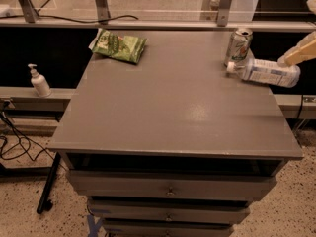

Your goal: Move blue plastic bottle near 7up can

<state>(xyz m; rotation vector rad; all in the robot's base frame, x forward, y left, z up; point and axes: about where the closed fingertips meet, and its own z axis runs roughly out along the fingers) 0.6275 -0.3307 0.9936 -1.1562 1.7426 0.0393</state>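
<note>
The blue plastic bottle (269,72) lies on its side at the table's back right. Its white cap points left and almost touches the 7up can (238,46). Its base end reaches past the table's right edge. The can stands upright just behind the cap. My gripper (301,52) is at the frame's right edge, just above the bottle's base end. Most of it is cut off by the frame. I cannot tell whether it still touches the bottle.
A green snack bag (118,45) lies at the back left of the grey table (173,107). A white pump dispenser (38,82) stands on a ledge to the left. Drawers are below the top, metal posts behind, and cables on the floor at left.
</note>
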